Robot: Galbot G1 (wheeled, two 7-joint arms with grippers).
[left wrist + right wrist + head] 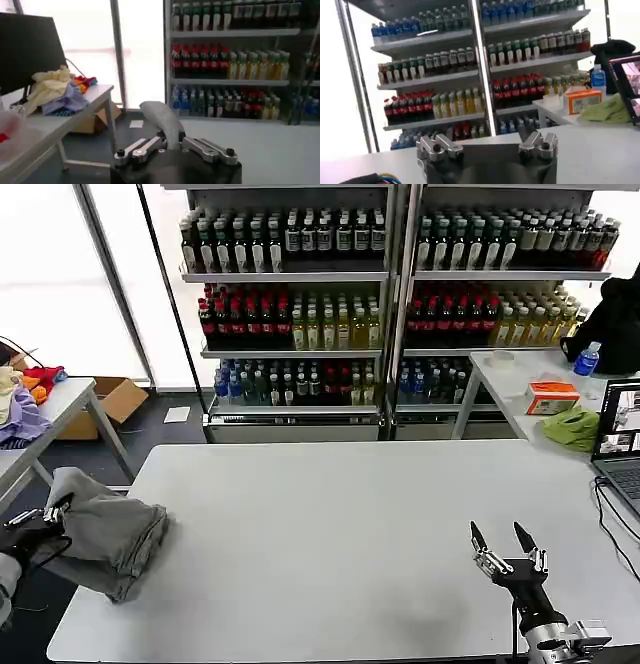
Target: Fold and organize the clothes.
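One of the clothes, a light grey shirt (pixel 112 534), lies bunched at the left edge of the white table (pixel 340 514), part of it hanging over the side. My left gripper (pixel 44 515) is at that edge, shut on a fold of the shirt. In the left wrist view the grey cloth (pixel 161 120) rises from between the closed fingers of the left gripper (pixel 167 142). My right gripper (pixel 510 542) stands open above the table's front right, holding nothing and far from the shirt. In the right wrist view the right gripper (pixel 487 146) has its fingers spread wide.
Drink shelves (pixel 390 304) fill the back wall. A side table (pixel 60 399) at the left holds coloured fabrics (pixel 22 399), with a cardboard box (pixel 120 396) on the floor beside it. On the right side table are a lime-green cloth (pixel 572 427), an orange box (pixel 552 396) and a laptop (pixel 620 434).
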